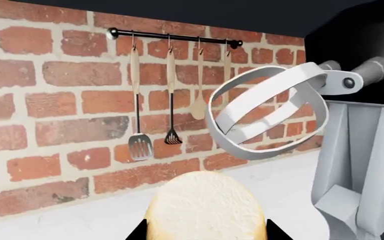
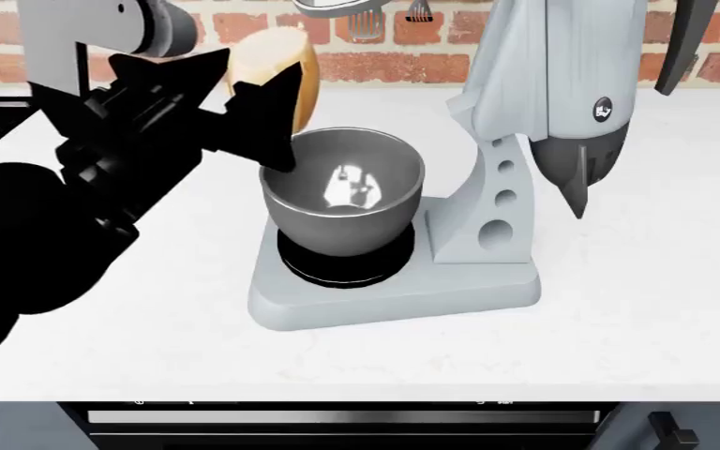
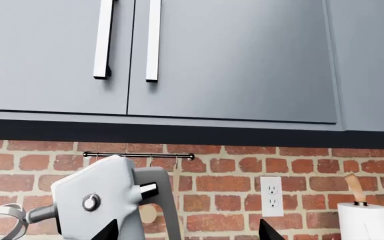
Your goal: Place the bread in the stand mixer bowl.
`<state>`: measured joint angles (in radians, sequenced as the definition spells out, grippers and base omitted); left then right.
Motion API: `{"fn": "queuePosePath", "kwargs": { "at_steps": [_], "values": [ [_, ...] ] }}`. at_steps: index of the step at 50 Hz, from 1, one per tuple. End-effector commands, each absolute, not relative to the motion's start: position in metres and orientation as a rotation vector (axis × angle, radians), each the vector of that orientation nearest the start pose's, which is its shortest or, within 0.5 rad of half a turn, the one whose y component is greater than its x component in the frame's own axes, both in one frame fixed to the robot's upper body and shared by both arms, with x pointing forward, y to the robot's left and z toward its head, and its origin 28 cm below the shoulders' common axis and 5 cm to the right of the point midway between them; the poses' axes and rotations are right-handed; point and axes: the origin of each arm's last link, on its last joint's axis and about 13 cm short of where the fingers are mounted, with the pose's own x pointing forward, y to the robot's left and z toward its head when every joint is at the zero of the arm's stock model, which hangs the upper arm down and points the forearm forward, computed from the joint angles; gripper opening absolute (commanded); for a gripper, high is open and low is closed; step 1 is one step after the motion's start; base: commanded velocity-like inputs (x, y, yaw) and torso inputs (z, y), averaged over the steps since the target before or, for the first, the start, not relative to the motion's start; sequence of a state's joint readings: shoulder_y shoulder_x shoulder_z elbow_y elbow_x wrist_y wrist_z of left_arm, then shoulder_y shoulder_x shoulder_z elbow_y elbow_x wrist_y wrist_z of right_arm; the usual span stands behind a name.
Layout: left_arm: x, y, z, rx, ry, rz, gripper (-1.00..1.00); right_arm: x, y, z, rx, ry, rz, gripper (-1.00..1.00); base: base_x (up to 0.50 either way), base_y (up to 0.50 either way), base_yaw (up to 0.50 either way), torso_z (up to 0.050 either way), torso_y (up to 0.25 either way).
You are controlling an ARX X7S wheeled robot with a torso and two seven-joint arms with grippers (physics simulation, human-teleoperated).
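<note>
head view puts the left gripper clenched on the bread, the dark fingers pinching the golden chunk from both sides. taking the bowl as the landmark, the bread hangs above and just behind its near-left rim, not yet over the shiny middle. so the coming move looks like a short carry rightward and toward the bowl's centre, then a release; the drop is short and the bowl's mouth is much wider than the bread. the mixer has its head tilted up to the right of the bowl, so the way down seems open. left wrist view shows the pale cut face of the bread between the fingertips, with the white beater beyond it. right gripper is raised toward the cupboards, its fingertips apart and grasping nothing; the left arm is clearly the nearer one. the bench around the mixer base is white.
</note>
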<state>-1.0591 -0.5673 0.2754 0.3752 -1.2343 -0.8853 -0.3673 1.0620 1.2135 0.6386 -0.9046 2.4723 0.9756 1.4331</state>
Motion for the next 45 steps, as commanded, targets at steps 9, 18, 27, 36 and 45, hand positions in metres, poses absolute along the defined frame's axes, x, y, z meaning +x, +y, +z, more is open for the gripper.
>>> {"fn": "queuePosePath", "kwargs": {
  "at_steps": [9,18,27,36,45],
  "values": [
    [0.268,0.217,0.297,-0.049,-0.167,-0.532,-1.00,0.057,-0.174,0.341,-0.047,-0.558,-0.127,1.00,0.00,0.00,0.00,0.000,0.001],
    [0.267,0.211,0.295,-0.053,-0.157,-0.565,-1.00,0.058,-0.175,0.341,-0.045,-0.555,-0.128,1.00,0.00,0.00,0.00,0.000,0.000],
    [0.265,0.209,0.295,-0.057,-0.148,-0.583,-1.00,0.058,-0.175,0.341,-0.046,-0.554,-0.127,1.00,0.00,0.00,0.00,0.000,0.000],
    [0.265,0.208,0.294,-0.058,-0.144,-0.589,-1.00,0.059,-0.174,0.341,-0.047,-0.551,-0.125,1.00,0.00,0.00,0.00,0.000,0.000],
    [0.266,0.207,0.292,-0.059,-0.132,-0.598,-1.00,0.059,-0.174,0.341,-0.048,-0.551,-0.125,1.00,0.00,0.00,0.00,0.000,0.000]
  ]
}}
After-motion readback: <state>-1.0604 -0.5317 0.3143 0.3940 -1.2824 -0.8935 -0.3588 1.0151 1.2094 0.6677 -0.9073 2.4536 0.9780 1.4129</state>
